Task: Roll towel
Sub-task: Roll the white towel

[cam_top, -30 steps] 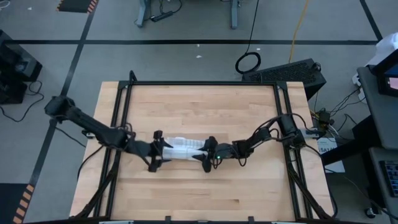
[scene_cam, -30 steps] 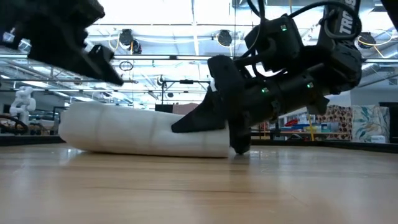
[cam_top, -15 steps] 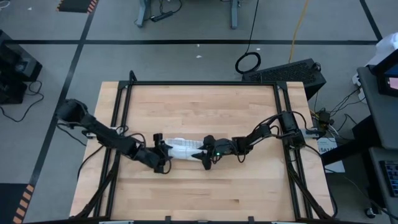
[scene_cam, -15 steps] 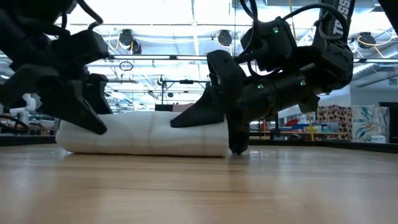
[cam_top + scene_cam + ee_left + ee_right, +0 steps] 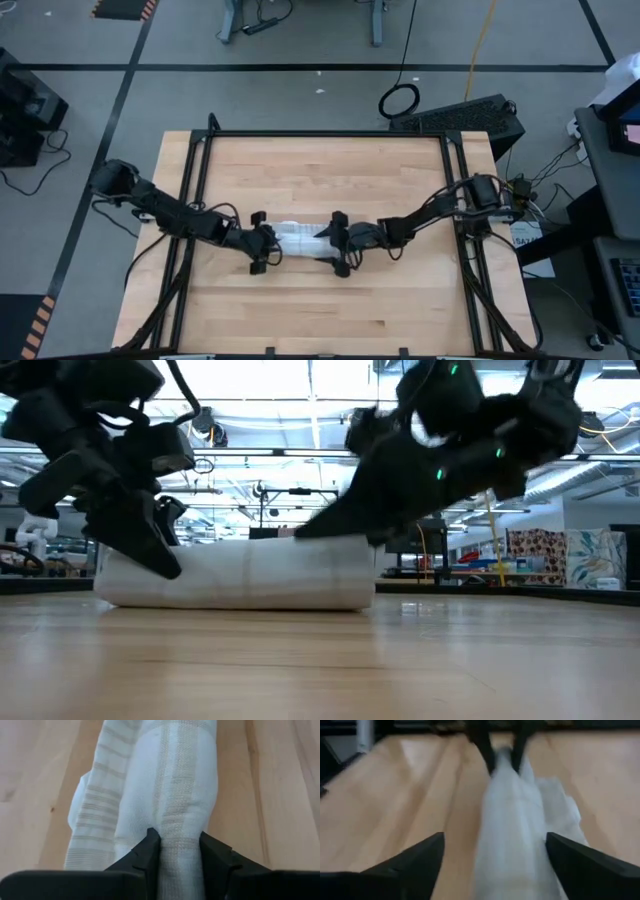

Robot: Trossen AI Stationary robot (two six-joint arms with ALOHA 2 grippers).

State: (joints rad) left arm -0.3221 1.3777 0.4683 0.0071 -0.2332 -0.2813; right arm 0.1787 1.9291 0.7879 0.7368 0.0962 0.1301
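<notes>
The towel [image 5: 298, 240], white with fine check lines, lies rolled into a short thick roll on the wooden table, its length running left to right. In the low view the towel [image 5: 240, 575] rests on its underside. My left gripper [image 5: 263, 247] is at the roll's left end and is shut on it; it also shows in the left wrist view [image 5: 180, 845]. My right gripper [image 5: 338, 243] is open over the roll's right end. Its fingers [image 5: 420, 862] stand wide apart on either side of the towel [image 5: 515, 820]. My left gripper pinches a raised ridge of cloth [image 5: 180, 817] on the roll's left end between its two fingers [image 5: 150, 847]. The fingers come slanting down from the table's left and lie along the roll. The roll lies flat on the table.
A black metal frame [image 5: 320, 133] runs round the table's edges. Bare wood lies on the far side [image 5: 320, 180] and near side [image 5: 320, 310] of the roll. The room behind the table shows in the low view.
My left gripper has come down from above the roll's left end and now sits on that end. My right gripper, whose finger stood down at the table by the roll's right end, has risen clear of the table. The roll has stayed in place.
</notes>
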